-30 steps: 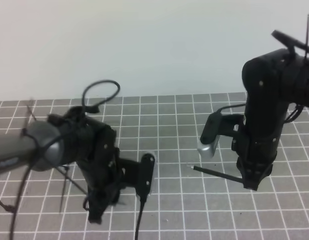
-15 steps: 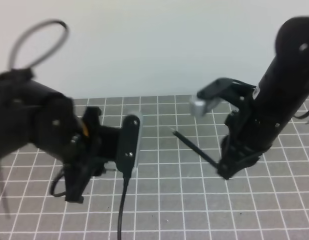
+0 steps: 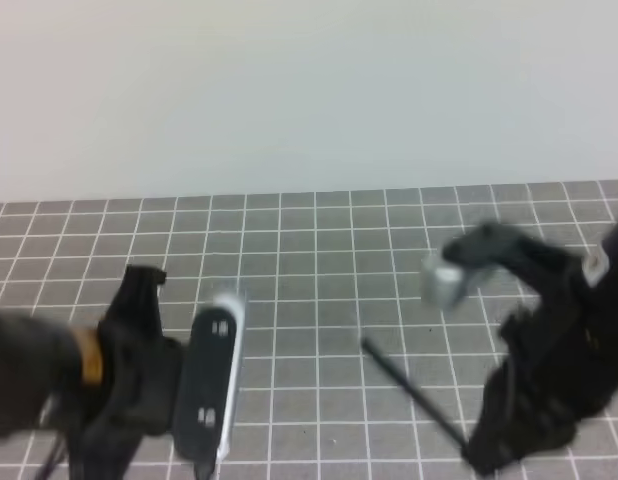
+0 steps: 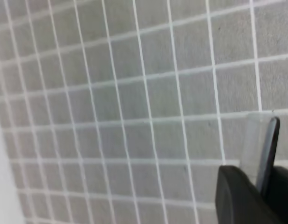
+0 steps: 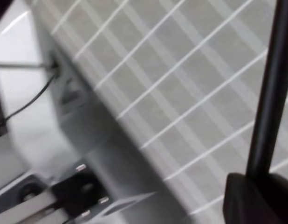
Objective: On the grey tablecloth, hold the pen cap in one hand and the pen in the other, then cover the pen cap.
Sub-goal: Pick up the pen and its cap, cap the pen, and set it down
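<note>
R fingers (image 5: 256, 196) were clamped on the pen (image 3: 414, 389), which stuck out up and to the left from them over the grey tablecloth (image 3: 319, 260); the wrist view showed the black shaft rising straight out of the grip. In the high view the R gripper (image 3: 486, 455) sat low at the right edge, blurred.

L fingers (image 4: 237, 196) were narrow and pinched the pen cap (image 4: 263, 149), a short dark-to-clear tube standing out of the grip above the cloth. In the high view the L gripper couldn't be made out; only the L arm and its camera block showed, left of the pen & well apart from it.

Both parts looked held, so the next job is prob. lining up cap mouth w/ pen end. Risks, as I judge them:
- Cap's axis & pen's axis pointed differently; pushing together w/o aligning could jam or flick the cap out.
- Cap held by a small bite, so a side load might twist it loose.
- Pen is long and gripped at one end, so its free end may wander.
</note>
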